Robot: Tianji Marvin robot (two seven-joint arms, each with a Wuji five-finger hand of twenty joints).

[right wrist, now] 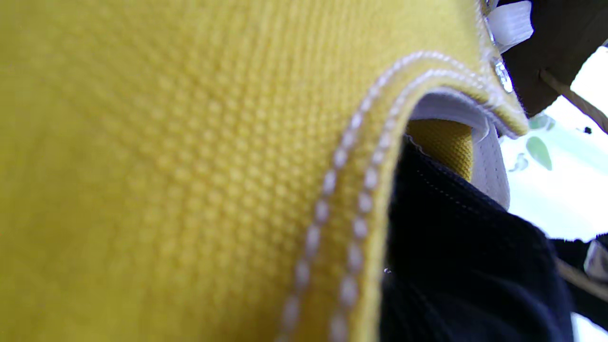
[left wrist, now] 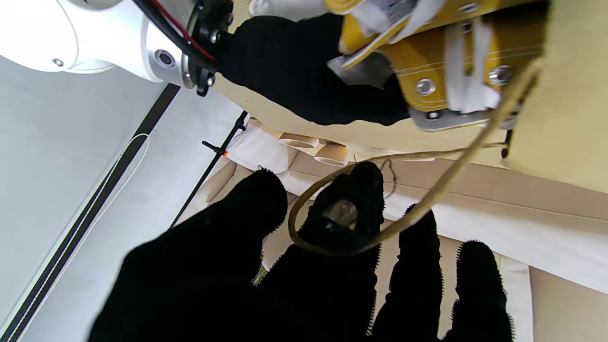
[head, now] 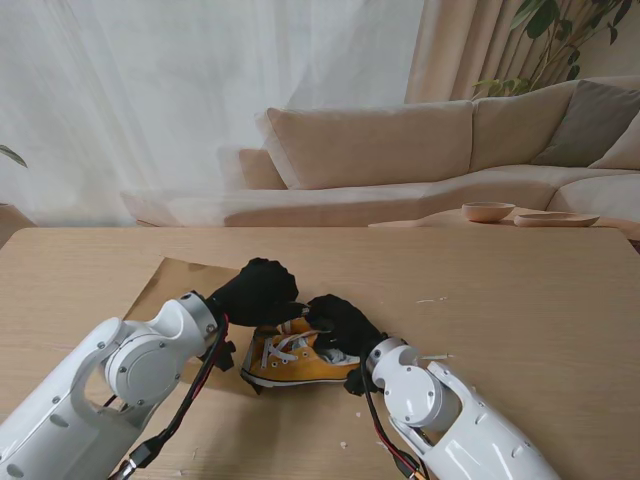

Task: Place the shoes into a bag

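Yellow shoe sits upright mid-surface, nearer the robot's edge, at the paper bag mouth. Right hand fingers grip its collar; left hand fingers hook the bag's handle.

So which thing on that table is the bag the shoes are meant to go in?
Look at the wooden table in front of the beige sofa. On the robot's left half lies a flat brown paper bag, partly under the black-gloved left hand. Unlike the yellow low-top sneaker beside it, it is thin, plain kraft paper with a twine handle.
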